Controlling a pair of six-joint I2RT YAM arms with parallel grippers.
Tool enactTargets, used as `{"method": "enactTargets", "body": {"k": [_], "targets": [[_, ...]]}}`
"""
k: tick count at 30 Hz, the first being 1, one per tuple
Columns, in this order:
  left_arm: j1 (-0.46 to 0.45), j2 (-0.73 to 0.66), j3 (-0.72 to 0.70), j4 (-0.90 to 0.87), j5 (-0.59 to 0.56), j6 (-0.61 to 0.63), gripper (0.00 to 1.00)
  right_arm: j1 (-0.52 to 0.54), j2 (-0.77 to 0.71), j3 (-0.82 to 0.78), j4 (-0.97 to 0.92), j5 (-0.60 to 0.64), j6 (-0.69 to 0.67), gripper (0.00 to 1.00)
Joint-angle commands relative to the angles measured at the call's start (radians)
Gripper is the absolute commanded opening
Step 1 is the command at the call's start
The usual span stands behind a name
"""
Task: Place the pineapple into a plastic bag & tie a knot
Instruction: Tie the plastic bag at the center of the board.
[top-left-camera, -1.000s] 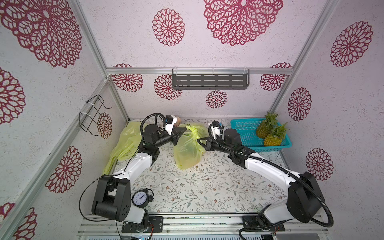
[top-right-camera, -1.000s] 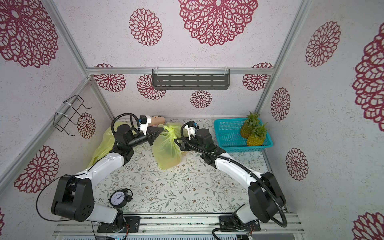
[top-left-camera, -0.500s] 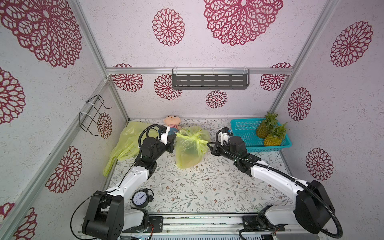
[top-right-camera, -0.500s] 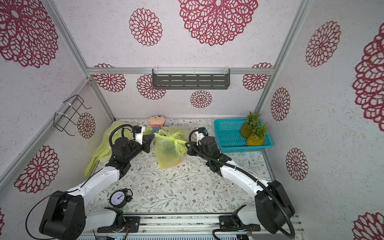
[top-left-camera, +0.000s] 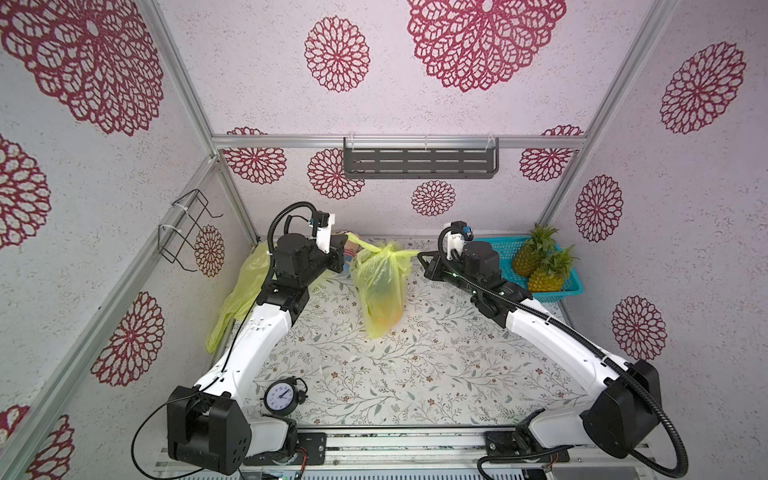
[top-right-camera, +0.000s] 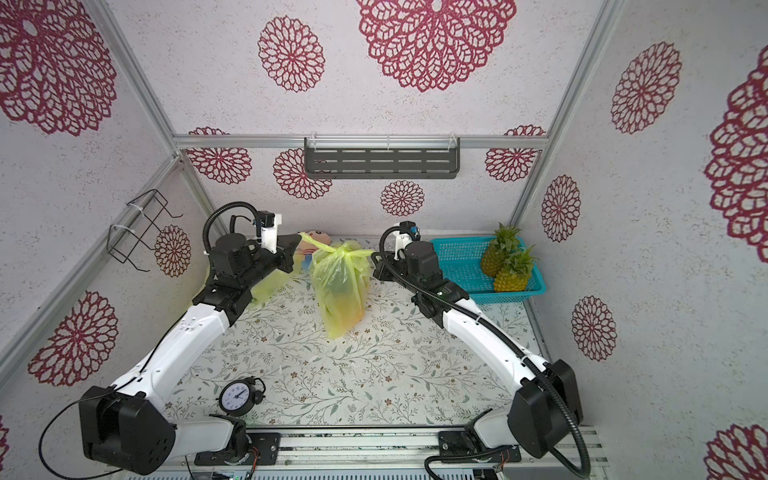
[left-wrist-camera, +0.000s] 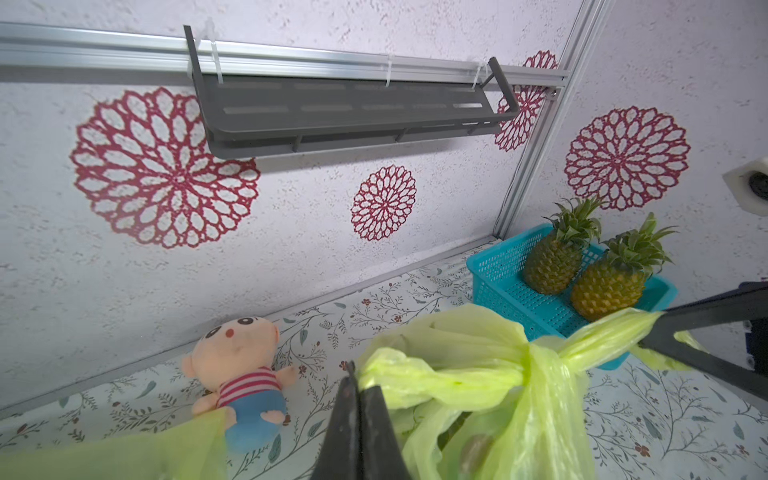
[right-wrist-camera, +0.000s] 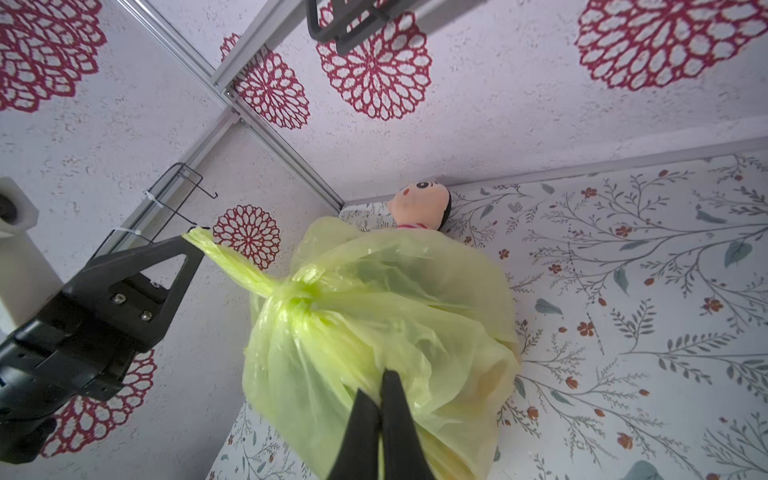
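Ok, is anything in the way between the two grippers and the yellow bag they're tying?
Nothing visible. The left gripper and right gripper are each shut on a twisted end of the yellow bag, on opposite sides of the knot. The plush doll lies behind the bag.

You have open tabletop (top-left-camera: 415, 374) in front of the bag (top-left-camera: 380, 291) — bare cloth down to the near edge, with only the clock (top-left-camera: 282, 397) at your near left. Both flanks of the bag are blocked: the left gripper (top-left-camera: 345, 240) and the right gripper (top-left-camera: 420, 254) each pinch a stretched handle. Behind it lies the plush doll (left-wrist-camera: 241, 365); the basket (top-left-camera: 496, 245) fills the far right corner, loose bags (top-left-camera: 245, 286) the far left.
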Motion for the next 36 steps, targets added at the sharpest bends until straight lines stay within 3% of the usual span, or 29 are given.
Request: {"method": "enactTargets", "body": {"k": [1, 8, 15, 19, 25, 31, 34, 36], "targets": [[0.062, -0.01, 0.034, 0.007, -0.113, 0.008, 0.0, -0.058, -0.012, 0.047, 0.004, 0.053, -0.015, 0.0], [0.063, -0.037, -0.095, 0.035, -0.144, -0.032, 0.0, -0.074, 0.005, -0.047, 0.019, 0.042, 0.041, 0.0], [0.088, -0.04, -0.307, 0.032, -0.32, -0.104, 0.0, -0.161, -0.012, -0.288, -0.031, 0.239, 0.134, 0.0], [0.128, -0.065, -0.413, 0.058, -0.332, -0.174, 0.0, -0.204, -0.036, -0.388, -0.048, 0.296, 0.17, 0.0], [0.137, -0.1, -0.38, 0.043, -0.247, -0.182, 0.0, -0.205, -0.029, -0.332, -0.022, 0.206, 0.139, 0.0], [0.137, -0.111, -0.235, -0.031, -0.019, -0.187, 0.0, -0.203, -0.011, -0.229, 0.031, 0.03, 0.095, 0.0], [0.136, -0.099, -0.242, -0.023, 0.097, -0.202, 0.0, -0.185, 0.037, -0.217, 0.074, -0.114, 0.101, 0.0], [0.134, -0.093, -0.276, 0.016, 0.183, -0.215, 0.04, -0.161, 0.062, -0.211, 0.07, -0.131, 0.097, 0.0]]}}
